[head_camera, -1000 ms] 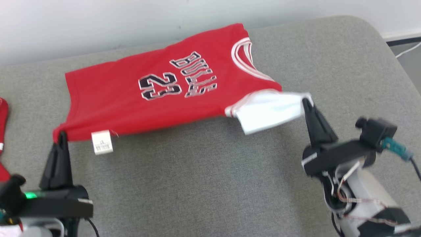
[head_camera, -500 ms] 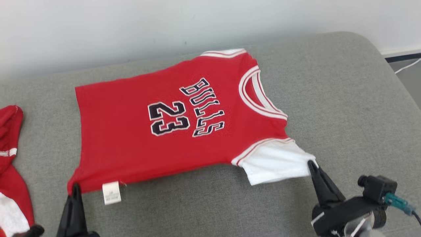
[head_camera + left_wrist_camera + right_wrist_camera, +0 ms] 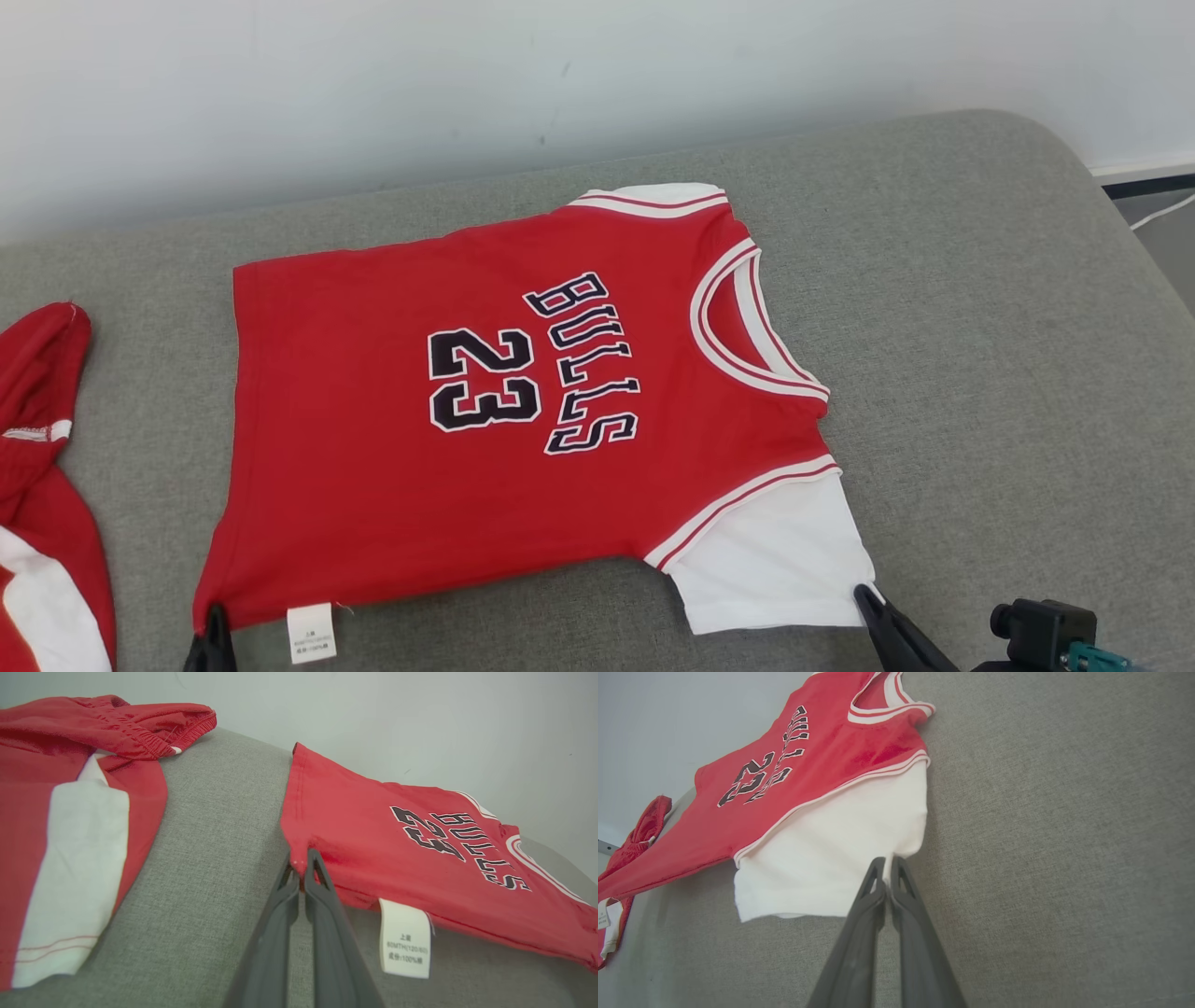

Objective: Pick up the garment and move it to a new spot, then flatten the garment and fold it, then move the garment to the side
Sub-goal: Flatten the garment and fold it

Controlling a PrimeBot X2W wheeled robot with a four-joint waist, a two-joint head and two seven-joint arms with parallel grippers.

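A red jersey [image 3: 392, 429] printed "BULLS 23", with white sleeves, lies spread front up on the grey cushion [image 3: 980, 355], neck to the right. My left gripper [image 3: 215, 621] is shut on the near hem corner of the jersey [image 3: 373, 849], beside a white care label [image 3: 404, 938]. At the lower right, my right gripper [image 3: 866, 602] is shut on the corner of the near white sleeve [image 3: 831, 858]. The left gripper [image 3: 302, 865] and right gripper [image 3: 887, 865] each pinch fabric between their tips.
Another red and white garment [image 3: 37, 485] lies bunched at the cushion's left edge, also in the left wrist view as a second garment [image 3: 70, 802]. A pale wall [image 3: 467, 84] runs behind the cushion. Bare cushion lies right of the jersey and along its front.
The head view has tilted, so the jersey sits lower in it. The jersey has gone from hanging stretched between both grippers to lying flat on the cushion, far sleeve now showing.
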